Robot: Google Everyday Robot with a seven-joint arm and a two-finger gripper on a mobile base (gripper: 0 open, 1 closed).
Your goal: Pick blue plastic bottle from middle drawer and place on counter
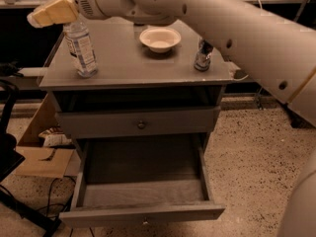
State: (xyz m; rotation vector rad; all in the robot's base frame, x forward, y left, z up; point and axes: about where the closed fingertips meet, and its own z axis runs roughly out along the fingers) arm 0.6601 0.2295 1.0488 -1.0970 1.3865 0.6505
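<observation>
Gripper (52, 11) hangs at the upper left, right over the top of the blue plastic bottle (81, 48); whether it is spread or pinching the cap cannot be told. That bottle stands upright near the left edge of the counter (128, 65). Further right on the counter sit a white bowl (159, 38) and then a can (202, 56). Below, the middle drawer (143, 194) is pulled out, showing bare grey floor.
</observation>
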